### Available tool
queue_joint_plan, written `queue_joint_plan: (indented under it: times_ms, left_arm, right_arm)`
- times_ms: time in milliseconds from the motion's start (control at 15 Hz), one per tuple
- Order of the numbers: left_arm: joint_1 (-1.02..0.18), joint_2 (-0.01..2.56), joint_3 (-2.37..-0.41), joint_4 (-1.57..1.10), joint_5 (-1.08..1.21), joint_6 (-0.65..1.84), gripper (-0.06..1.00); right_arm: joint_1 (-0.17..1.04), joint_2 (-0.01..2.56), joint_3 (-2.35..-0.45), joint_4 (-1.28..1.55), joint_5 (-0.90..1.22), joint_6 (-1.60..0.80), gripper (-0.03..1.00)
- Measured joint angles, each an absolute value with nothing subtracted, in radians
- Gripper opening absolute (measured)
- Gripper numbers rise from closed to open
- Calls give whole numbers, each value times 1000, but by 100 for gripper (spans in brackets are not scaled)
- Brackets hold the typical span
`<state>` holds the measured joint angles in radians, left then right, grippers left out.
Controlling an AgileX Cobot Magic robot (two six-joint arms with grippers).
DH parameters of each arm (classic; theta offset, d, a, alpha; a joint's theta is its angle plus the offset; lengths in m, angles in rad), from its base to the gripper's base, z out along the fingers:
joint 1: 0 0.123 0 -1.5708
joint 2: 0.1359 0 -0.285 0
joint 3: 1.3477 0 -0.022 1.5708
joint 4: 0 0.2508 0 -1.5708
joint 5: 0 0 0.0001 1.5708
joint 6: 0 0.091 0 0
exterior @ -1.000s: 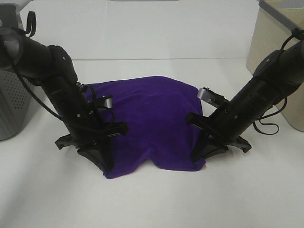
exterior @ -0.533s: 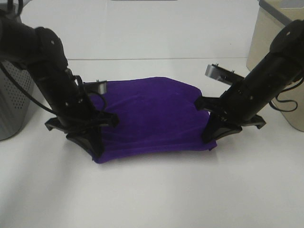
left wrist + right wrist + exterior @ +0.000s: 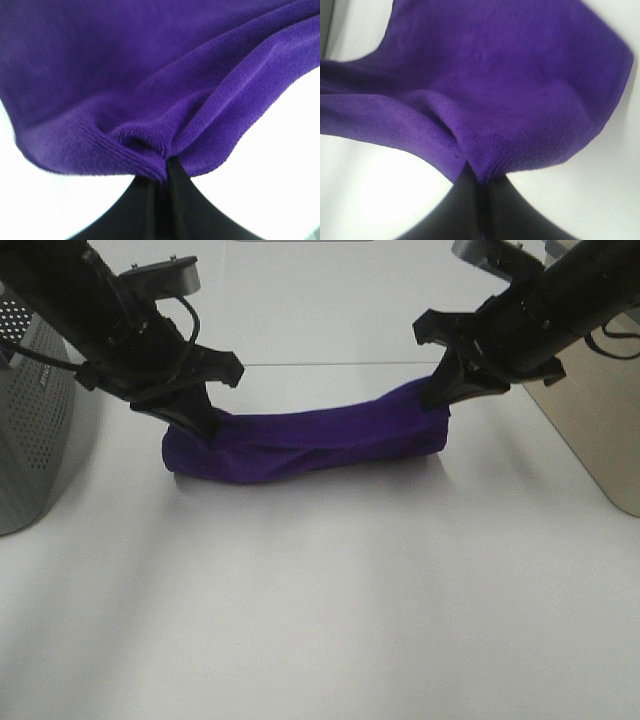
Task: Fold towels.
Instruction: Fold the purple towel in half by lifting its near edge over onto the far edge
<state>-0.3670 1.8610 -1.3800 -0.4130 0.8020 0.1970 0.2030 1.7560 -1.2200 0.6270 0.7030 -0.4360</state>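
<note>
Right of the grey basket [image 3: 35, 420], the purple towel [image 3: 310, 440] now hangs gathered into a long band above the surface [image 3: 320, 620]; a second ago it lay spread. Left hand [image 3: 205, 425] and right hand [image 3: 437, 400] each remain clamped on one towel corner. The first fold appears midway.

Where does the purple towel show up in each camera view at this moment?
Exterior high: purple towel stretched mid-picture between left gripper and right gripper.
Left wrist: fills most of the picture, hem pinched in the fingers.
Right wrist: likewise fills most, hem pinched in the fingers.
Shared landmark: the white table under it.
</note>
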Motion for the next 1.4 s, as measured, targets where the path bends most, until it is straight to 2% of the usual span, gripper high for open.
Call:
queue_joint_plan:
  times_ms: [333,800,1133,1400]
  left_arm:
    - [-332,1941,-1495,-354,717,195,0]
    - [-300,2153,-1637,-355,677,301,0]
    - [-300,2312,-1771,-356,669,304,0]
    - [-300,2333,-1780,-357,670,304,0]
  right_arm:
    - [203,1873,-1343,624,598,-436,2]
    - [203,2138,-1566,575,581,-456,2]
    - [203,2225,-1606,503,538,-458,2]
    - [203,2265,-1607,507,520,-458,2]
